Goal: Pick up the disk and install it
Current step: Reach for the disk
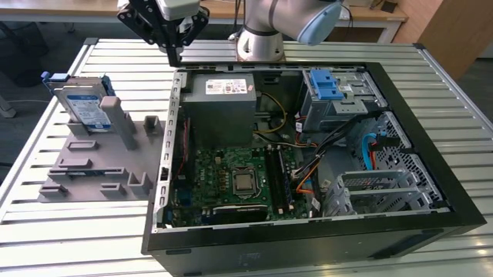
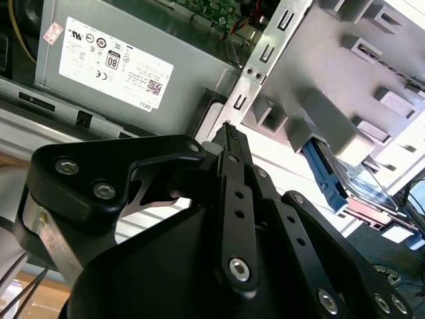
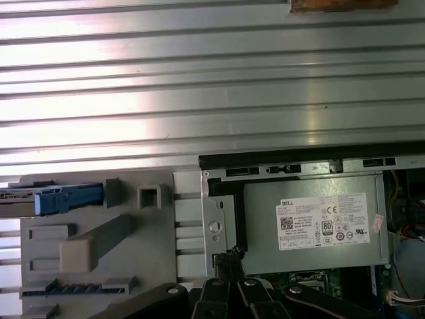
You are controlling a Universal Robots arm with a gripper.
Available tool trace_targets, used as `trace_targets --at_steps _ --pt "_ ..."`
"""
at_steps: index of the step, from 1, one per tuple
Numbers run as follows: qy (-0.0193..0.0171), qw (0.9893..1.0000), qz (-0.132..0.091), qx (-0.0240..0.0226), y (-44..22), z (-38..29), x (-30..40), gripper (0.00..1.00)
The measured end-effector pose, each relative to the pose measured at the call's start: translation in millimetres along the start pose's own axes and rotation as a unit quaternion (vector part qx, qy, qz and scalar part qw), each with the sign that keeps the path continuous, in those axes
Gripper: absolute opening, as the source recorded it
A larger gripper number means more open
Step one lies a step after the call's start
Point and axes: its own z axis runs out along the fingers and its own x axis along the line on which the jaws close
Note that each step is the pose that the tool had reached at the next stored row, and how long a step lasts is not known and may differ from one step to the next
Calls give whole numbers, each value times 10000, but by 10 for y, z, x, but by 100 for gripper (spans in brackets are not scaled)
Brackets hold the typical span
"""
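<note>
- Nearest me in the exterior view, the open computer case (image 1: 308,242) lies on the slatted metal table (image 1: 77,242), with its motherboard (image 1: 231,179) exposed.
- Further back inside the case sits the grey power-supply box (image 1: 219,109).
- To the exterior view's left of the case I see a grey fixture (image 1: 100,173). The disk (image 1: 83,107) stands on edge at its far end, blue rails showing.
- Farthest back, the gripper (image 1: 175,57) hangs over the table just behind the case's rear corner. It is apart from the disk, clenched with fingertips (image 2: 229,133) together and holding nothing.
</note>
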Motion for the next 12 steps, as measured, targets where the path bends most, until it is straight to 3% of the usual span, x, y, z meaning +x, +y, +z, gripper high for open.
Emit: trace_targets --at_steps 12 --pt "0 10000 0 0 23 1 84 11"
